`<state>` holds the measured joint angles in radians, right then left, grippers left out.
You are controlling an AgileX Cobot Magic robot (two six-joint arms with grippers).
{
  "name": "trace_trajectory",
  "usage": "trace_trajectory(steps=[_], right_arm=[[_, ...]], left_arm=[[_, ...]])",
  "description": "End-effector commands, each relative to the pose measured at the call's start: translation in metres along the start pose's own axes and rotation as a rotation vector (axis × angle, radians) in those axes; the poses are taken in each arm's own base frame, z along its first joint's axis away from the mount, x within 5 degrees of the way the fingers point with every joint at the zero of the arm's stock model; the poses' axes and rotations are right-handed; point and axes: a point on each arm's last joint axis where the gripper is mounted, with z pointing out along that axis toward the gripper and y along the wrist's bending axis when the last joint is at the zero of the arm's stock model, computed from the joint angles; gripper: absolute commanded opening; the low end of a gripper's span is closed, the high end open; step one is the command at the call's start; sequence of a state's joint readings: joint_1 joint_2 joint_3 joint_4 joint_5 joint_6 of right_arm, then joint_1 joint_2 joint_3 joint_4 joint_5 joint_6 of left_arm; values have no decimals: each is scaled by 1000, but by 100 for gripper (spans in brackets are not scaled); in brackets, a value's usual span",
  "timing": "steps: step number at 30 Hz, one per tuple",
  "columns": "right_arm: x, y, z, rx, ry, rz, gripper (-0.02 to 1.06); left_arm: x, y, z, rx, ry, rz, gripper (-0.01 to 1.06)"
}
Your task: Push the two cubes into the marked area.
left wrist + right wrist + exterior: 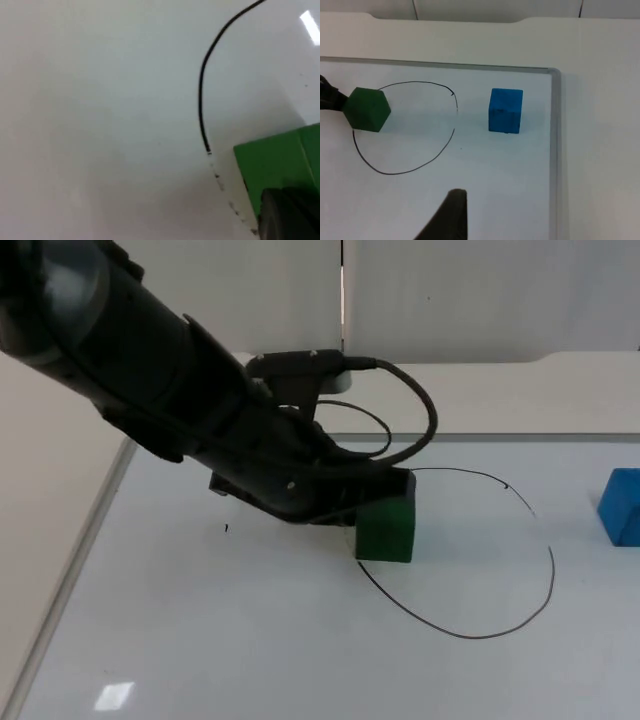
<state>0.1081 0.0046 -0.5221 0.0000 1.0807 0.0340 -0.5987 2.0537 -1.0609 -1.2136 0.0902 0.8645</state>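
Two cubes: the green foam cube (386,531) straddles the drawn black outline (500,630), left gripper (385,495) touching it, jaws shut; the blue foam cube (622,505) sits outside, near the whiteboard's (200,640) right edge.

Three cams, one whiteboard table, all catching the drawn loop.

From the top view we look down and forward at the table (200,640), partition wall along the upper edge, left arm (150,370) coming in from the upper left. Our left wrist cam sits really close to the surface, right up on the green cube (280,165) and the black outline (202,100). Our right wrist cam hangs further back, taking in that same cube (367,109), the outline (405,127) and the blue cube (505,110), which the top view catches at its right edge (625,505).
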Motion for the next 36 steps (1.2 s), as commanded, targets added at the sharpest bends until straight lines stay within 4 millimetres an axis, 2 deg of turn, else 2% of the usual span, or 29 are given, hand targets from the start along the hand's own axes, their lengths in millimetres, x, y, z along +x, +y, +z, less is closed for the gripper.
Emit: trace_trajectory(steps=[1, 4, 11, 17, 24, 30, 34, 36], right_arm=[[1, 0, 1, 5, 0, 3, 105], [1, 0, 1, 5, 0, 3, 105], [1, 0, 1, 5, 0, 3, 105], [1, 0, 1, 5, 0, 3, 105], [1, 0, 1, 5, 0, 3, 105], [1, 0, 1, 5, 0, 3, 105], [1, 0, 1, 5, 0, 3, 105], [1, 0, 1, 5, 0, 3, 105]], left_arm=[[1, -5, 2, 9, 3, -6, 0], [6, -7, 6, 10, 17, -1, 0], [1, -10, 6, 19, 8, -2, 0], [0, -19, 6, 49, 13, 29, 0], [1, -20, 6, 53, 19, 49, 0], [3, -21, 4, 73, 51, 175, 0], [-7, -14, -9, 85, 40, 208, 0], [-19, -4, -22, 91, 14, 177, 0]])
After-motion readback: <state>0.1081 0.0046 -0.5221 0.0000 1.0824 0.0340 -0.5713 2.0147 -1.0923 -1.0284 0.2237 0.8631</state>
